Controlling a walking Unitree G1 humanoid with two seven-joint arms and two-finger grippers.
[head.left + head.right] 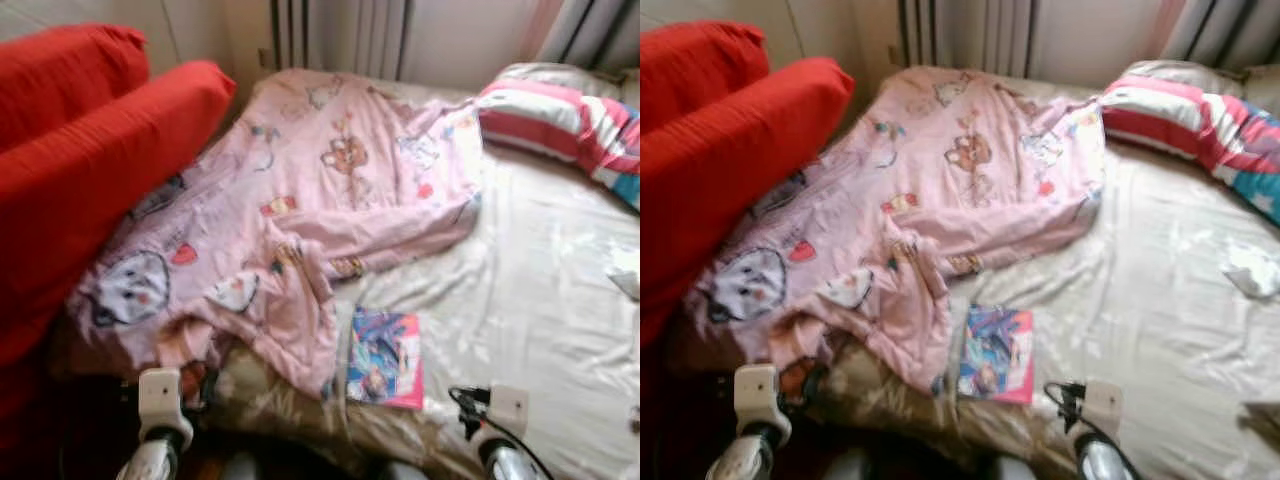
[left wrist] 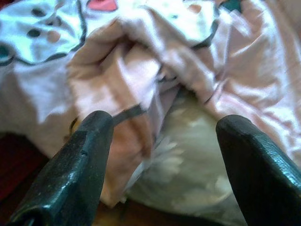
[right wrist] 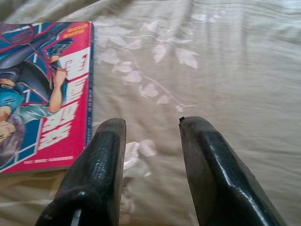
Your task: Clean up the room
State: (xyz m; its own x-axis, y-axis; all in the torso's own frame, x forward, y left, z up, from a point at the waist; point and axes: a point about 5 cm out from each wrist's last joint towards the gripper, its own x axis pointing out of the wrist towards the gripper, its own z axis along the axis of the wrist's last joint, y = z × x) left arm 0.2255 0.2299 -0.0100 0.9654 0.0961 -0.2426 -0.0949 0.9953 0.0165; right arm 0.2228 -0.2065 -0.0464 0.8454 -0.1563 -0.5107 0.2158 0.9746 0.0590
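Observation:
A pink cartoon-print blanket [image 1: 330,170] lies crumpled over the left half of a bed with a cream sheet [image 1: 540,280]. Beside its lower fold, near the bed's front edge, a colourful comic book [image 1: 385,357] lies flat. My left gripper [image 2: 167,120] is open wide just before the blanket's hanging edge [image 2: 141,70], touching nothing. My right gripper [image 3: 153,121] is open over bare sheet, with the comic book [image 3: 42,94] close beside one finger and nothing between the fingers. Both wrists show at the bed's front edge, left arm [image 1: 160,400], right arm [image 1: 497,415].
Two big red cushions [image 1: 90,150] lean against the bed's left side. A pink, white and blue striped pillow [image 1: 560,115] lies at the back right. A small crumpled white thing [image 1: 1252,268] rests on the sheet at the right. Curtains hang behind the bed.

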